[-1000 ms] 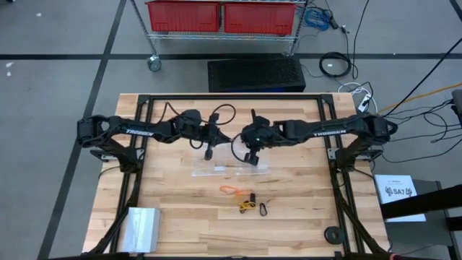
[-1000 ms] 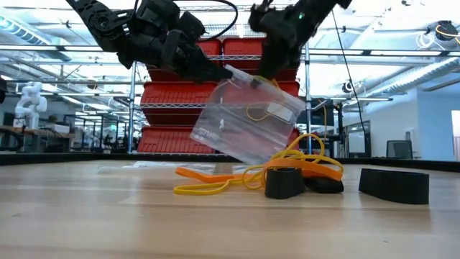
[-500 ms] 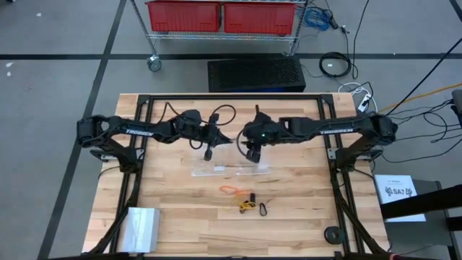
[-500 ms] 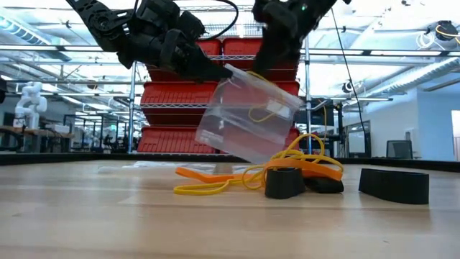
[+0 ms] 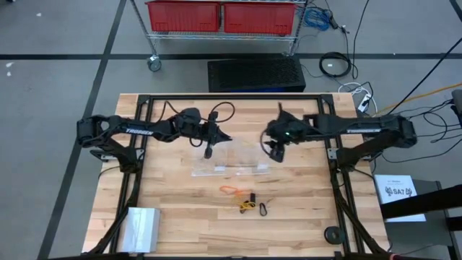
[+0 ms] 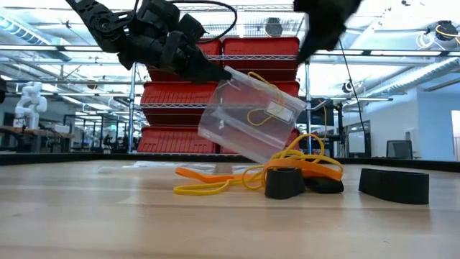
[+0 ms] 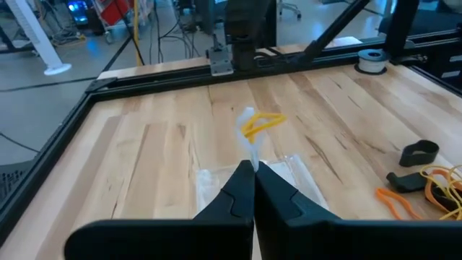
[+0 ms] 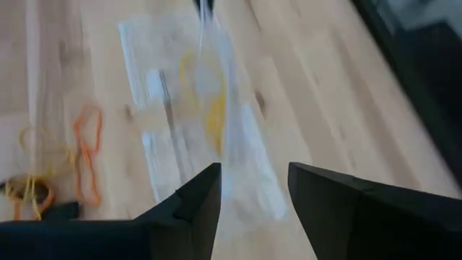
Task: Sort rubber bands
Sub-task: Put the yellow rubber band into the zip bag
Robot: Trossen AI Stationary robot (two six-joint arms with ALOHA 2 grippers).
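Note:
A clear plastic bag (image 6: pixel 244 119) hangs tilted over the middle of the table, with a yellow rubber band (image 7: pixel 260 123) inside it. My left gripper (image 5: pixel 208 152) is shut on the bag's top. My right gripper (image 5: pixel 273 153) stands open to the right of the bag and above it, touching nothing; its fingers (image 8: pixel 328 202) frame the bag (image 8: pixel 216 108) from a distance. Loose rubber bands lie on the wood nearer the front edge: an orange one (image 5: pixel 229 189), a yellow tangle (image 5: pixel 247 204) and a black one (image 5: pixel 265 210). My left gripper pinches the bag's top edge (image 7: pixel 250 148) between its two shut fingers, at the upper left corner (image 6: pixel 228 72) in the low view. The fingers come slanting down from the table's left. The bag hangs tilted below them. The loose bands hide whether its lower end rests on the table.
A white box lies at the near left corner. A black round object (image 5: pixel 333 235) sits at the near right. A black frame rail (image 5: pixel 231 97) runs around the tabletop. Bare wood (image 5: pixel 188 217) lies left of the loose bands.
My right gripper has drawn back from the bag's top, moving toward the table's right edge and upward. The bag stays hanging from my left gripper, with the yellow band inside.

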